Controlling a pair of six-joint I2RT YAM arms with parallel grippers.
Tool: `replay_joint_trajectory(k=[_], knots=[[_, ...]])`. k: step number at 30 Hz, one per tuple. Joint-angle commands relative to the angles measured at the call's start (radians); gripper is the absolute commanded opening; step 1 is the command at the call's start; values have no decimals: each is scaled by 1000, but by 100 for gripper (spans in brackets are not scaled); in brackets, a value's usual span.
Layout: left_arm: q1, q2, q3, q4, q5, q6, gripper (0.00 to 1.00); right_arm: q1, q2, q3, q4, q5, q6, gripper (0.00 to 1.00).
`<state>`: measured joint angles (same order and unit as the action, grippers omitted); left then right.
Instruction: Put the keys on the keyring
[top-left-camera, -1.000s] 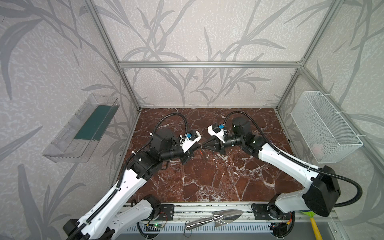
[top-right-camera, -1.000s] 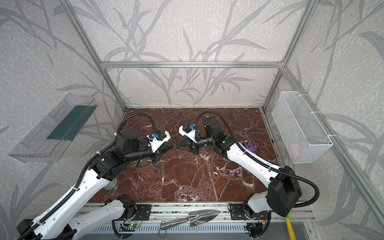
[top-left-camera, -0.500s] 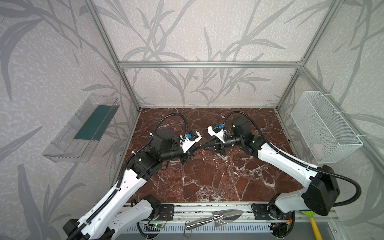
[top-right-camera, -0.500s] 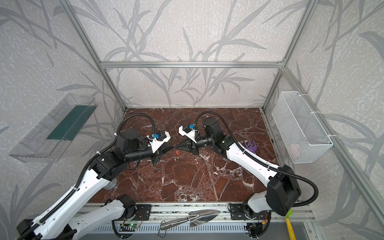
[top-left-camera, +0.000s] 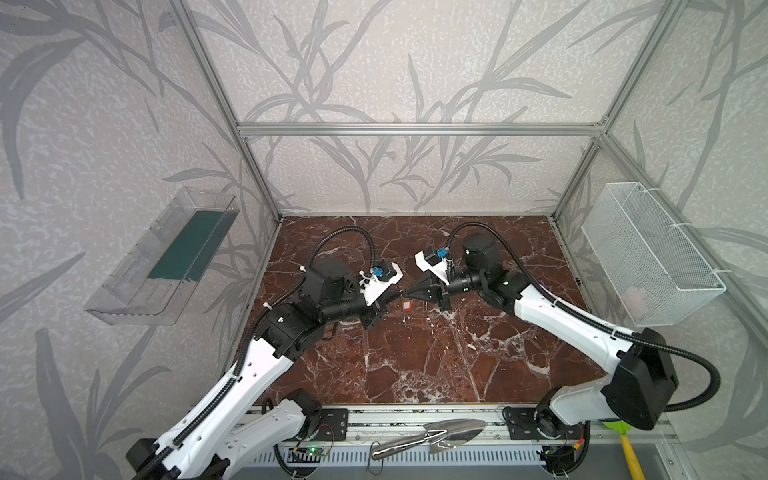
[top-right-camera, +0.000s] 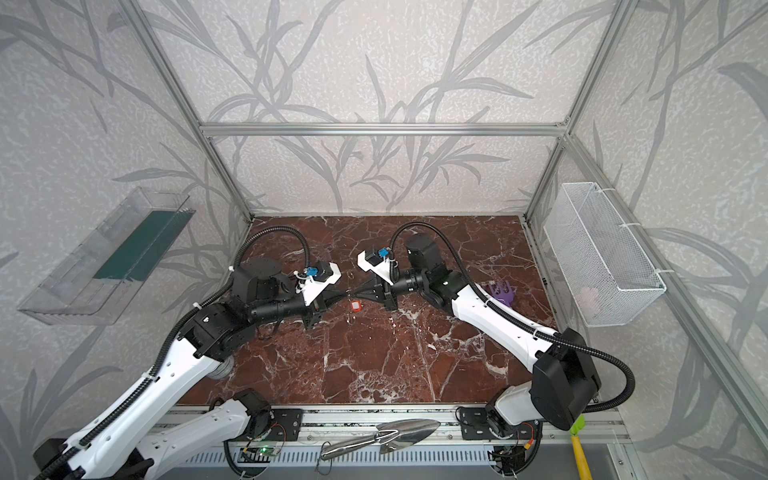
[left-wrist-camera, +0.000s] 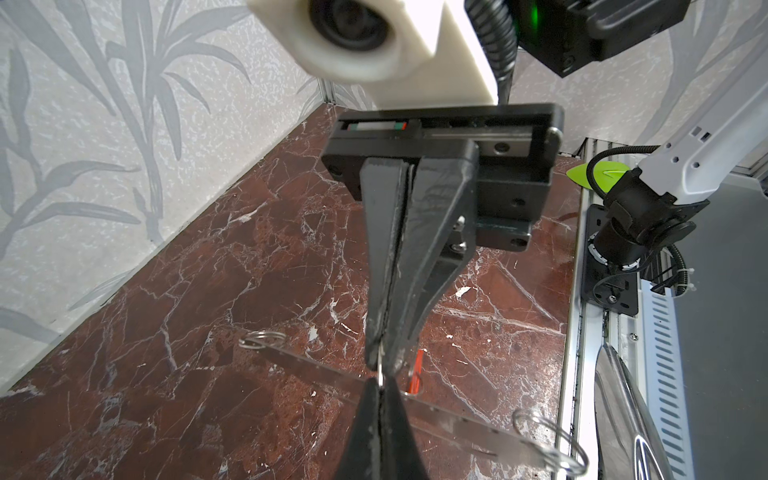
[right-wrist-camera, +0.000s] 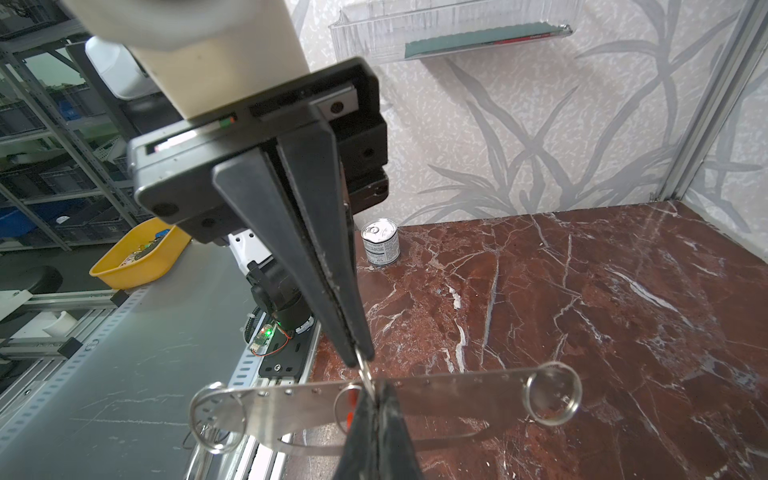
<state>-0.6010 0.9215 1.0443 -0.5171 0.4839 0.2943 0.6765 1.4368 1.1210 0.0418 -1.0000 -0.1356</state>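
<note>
Two claws meet tip to tip above the tabletop (right-wrist-camera: 582, 291): the left claw (left-wrist-camera: 379, 385) and right claw (left-wrist-camera: 380, 360) are both pinched shut on the wire loop of the keyring (top-left-camera: 407, 306). The keys (right-wrist-camera: 457, 392), a grey plate, lie with their long axis crosswise to both, equally near each.

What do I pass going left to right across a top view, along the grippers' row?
Clear wall shelf → left gripper → right gripper → purple object → white wire basket. The keyring hangs just under where the two gripper tips meet, so it is left out.
</note>
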Motion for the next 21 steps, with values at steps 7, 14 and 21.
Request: replay_joint_trajectory(k=[7, 14, 21], knots=[[-4, -36, -22, 72, -101, -11, 26, 9, -12, 82, -155, 193, -66, 0], [-2, -52, -36, 97, -131, -15, 32, 13, -7, 204, -438, 366, -191, 0], [-3, -40, -32, 94, -120, -15, 31, 24, 78, 471, -862, 461, -343, 0]])
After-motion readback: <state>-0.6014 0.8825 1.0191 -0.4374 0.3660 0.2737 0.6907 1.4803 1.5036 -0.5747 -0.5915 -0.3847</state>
